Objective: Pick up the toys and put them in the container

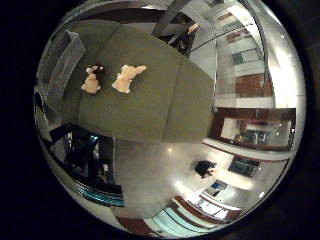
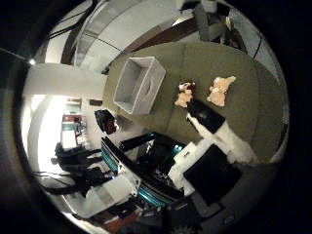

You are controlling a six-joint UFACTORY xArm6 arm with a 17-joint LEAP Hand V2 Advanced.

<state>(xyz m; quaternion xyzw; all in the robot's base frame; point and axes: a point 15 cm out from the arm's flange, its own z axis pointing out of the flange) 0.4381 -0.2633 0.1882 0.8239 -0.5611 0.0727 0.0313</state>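
Note:
Two plush toys lie side by side on a green table [image 1: 165, 100]: a cream and dark brown one [image 1: 91, 80] and a cream one [image 1: 128, 77]. In the right thumb side palm view they also show, the brown one [image 2: 184, 94] nearer a white rectangular container [image 2: 124, 90] and the cream one [image 2: 220, 90] farther from it. The container stands on the table with nothing visible inside. My hand [image 2: 208, 132] is high above the table, away from the toys. One black and white finger shows, stretched out straight and holding nothing.
My own dark body with shiny teal panels is at the table's near edge. A wooden shelf unit [image 1: 255, 125] stands off to one side of the table. There is bare green tabletop [image 2: 252, 122] beyond the toys.

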